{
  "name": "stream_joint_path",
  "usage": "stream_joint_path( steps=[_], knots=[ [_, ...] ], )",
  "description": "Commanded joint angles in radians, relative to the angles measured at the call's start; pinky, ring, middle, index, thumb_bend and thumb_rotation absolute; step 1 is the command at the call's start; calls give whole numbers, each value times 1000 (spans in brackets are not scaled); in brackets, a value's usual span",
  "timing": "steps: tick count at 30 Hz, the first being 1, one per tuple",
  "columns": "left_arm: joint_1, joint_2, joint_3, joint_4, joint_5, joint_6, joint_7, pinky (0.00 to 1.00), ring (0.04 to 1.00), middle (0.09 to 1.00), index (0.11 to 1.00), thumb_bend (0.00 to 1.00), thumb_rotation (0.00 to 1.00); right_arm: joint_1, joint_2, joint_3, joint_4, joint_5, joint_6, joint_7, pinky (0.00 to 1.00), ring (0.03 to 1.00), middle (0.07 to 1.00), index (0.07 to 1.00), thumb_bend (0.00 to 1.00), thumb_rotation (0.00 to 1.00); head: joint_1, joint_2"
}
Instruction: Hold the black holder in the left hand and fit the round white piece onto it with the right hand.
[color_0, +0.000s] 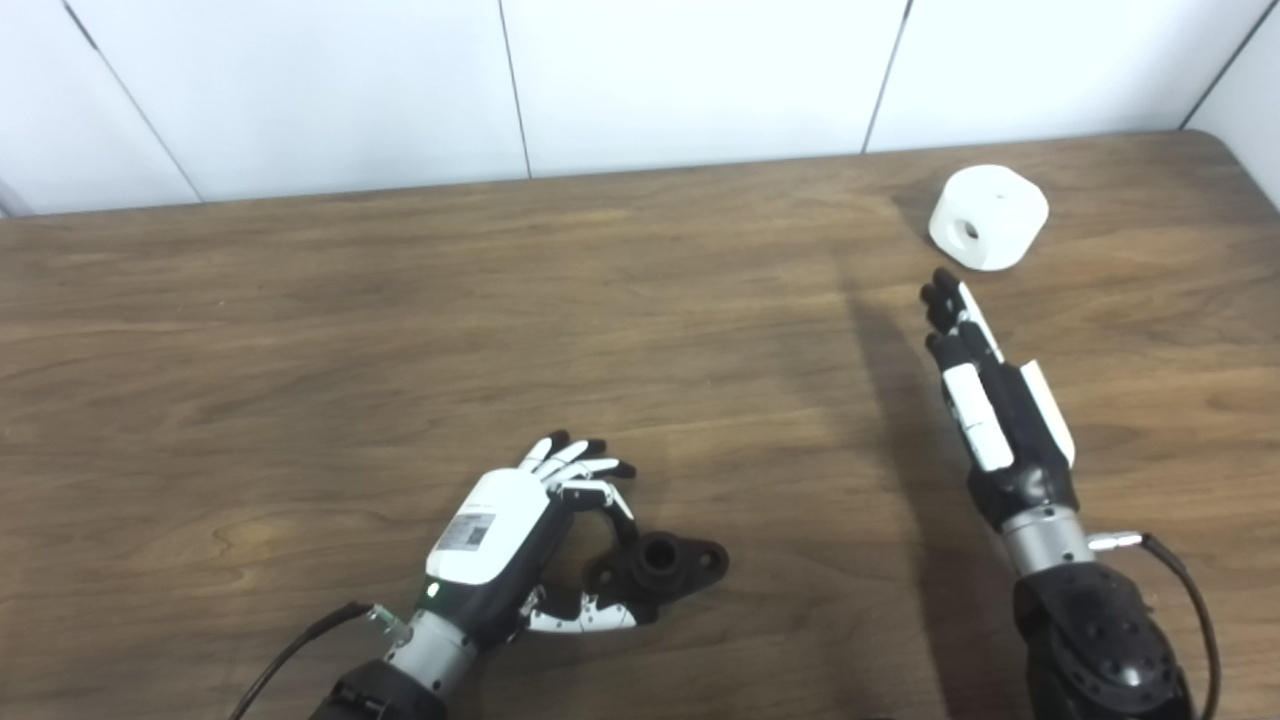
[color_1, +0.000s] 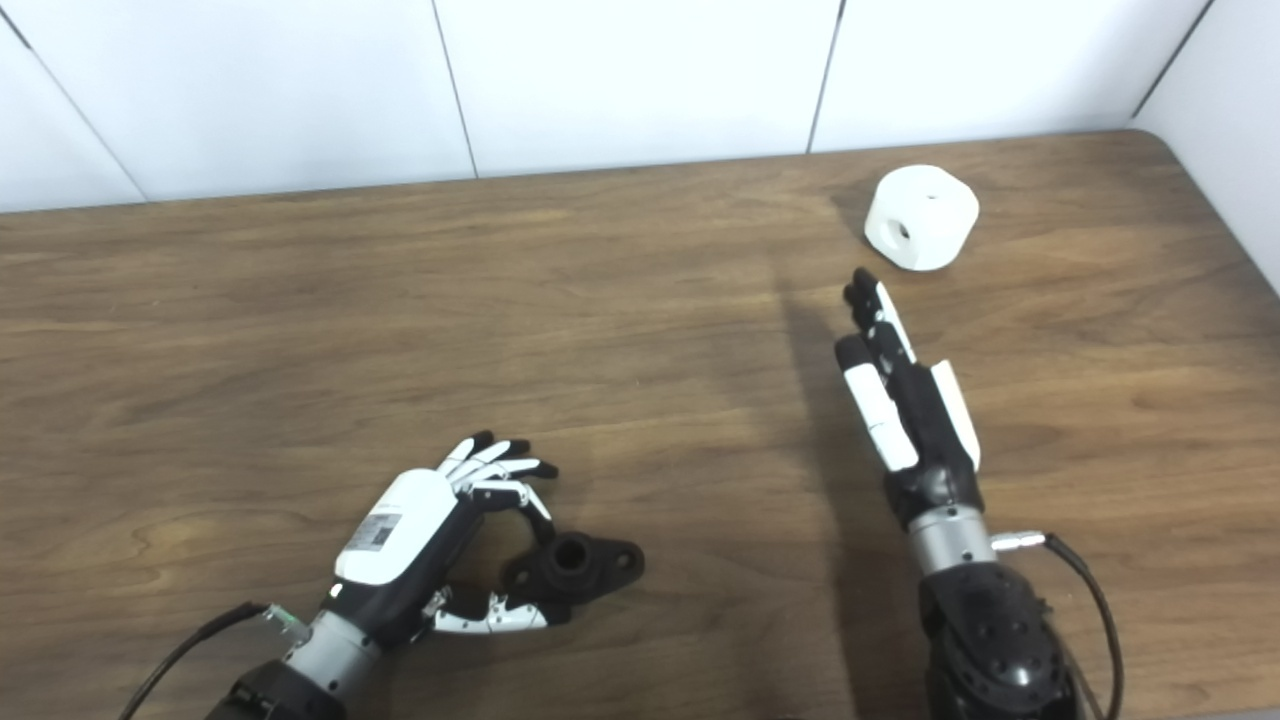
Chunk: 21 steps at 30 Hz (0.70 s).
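The black holder (color_0: 660, 570) lies flat on the wooden table (color_0: 400, 330) near the front, a short tube standing up from a flanged base. My left hand (color_0: 520, 530) is open around its left side, fingers arched above it and thumb along its near edge; contact is unclear. The round white piece (color_0: 988, 217) rests at the back right, a hole in its side facing me. My right hand (color_0: 985, 395) is open with fingers stretched straight toward the white piece, fingertips a short way in front of it, holding nothing.
A white panelled wall (color_0: 640, 80) runs along the table's far edge. The table's rounded right corner (color_1: 1190, 150) lies just beyond the white piece. Cables trail from both wrists at the bottom.
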Motion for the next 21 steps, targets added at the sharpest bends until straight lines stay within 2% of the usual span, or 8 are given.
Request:
stream_joint_path(
  steps=[1, 4, 5, 6, 7, 9, 14, 21],
  knots=[
    [13, 7, 5, 10, 13, -5, -4, 1000, 917, 812, 489, 515, 56, -49, -29, -22, -50, -15, 0, -10, 984, 991, 981, 986, 611, 703, 0, -8],
    [15, 8, 7, 16, 21, -14, 1, 996, 915, 809, 489, 515, 56, -77, -61, -39, -68, -72, 43, -14, 902, 946, 965, 987, 655, 676, 4, -26],
    [16, 8, 7, 17, 24, -16, 1, 992, 915, 808, 489, 515, 57, -82, -68, -41, -73, -83, 57, -14, 908, 945, 961, 987, 671, 675, 4, -26],
    [17, 9, 7, 21, 26, -19, 5, 991, 915, 808, 489, 514, 57, -92, -85, -45, -81, -101, 71, -11, 910, 945, 960, 987, 676, 674, -14, -48],
    [19, 10, 8, 25, 26, -24, 9, 991, 916, 808, 489, 515, 57, -100, -99, -48, -86, -115, 78, -10, 958, 966, 965, 990, 686, 660, -28, -62],
    [23, 13, 9, 33, 26, -29, 14, 991, 916, 808, 489, 515, 56, -115, -117, -54, -91, -131, 92, -10, 988, 977, 967, 988, 696, 646, -50, -74],
    [26, 23, 22, 44, 18, -42, 20, 999, 914, 810, 488, 515, 57, -167, -158, -63, -86, -167, 118, -7, 944, 980, 980, 986, 688, 536, -118, -80],
    [29, 40, 52, 63, -11, -79, 28, 993, 909, 807, 488, 515, 55, -273, -210, -47, -51, -282, 184, -9, 883, 963, 974, 974, 732, 490, -198, -89]
  ],
)
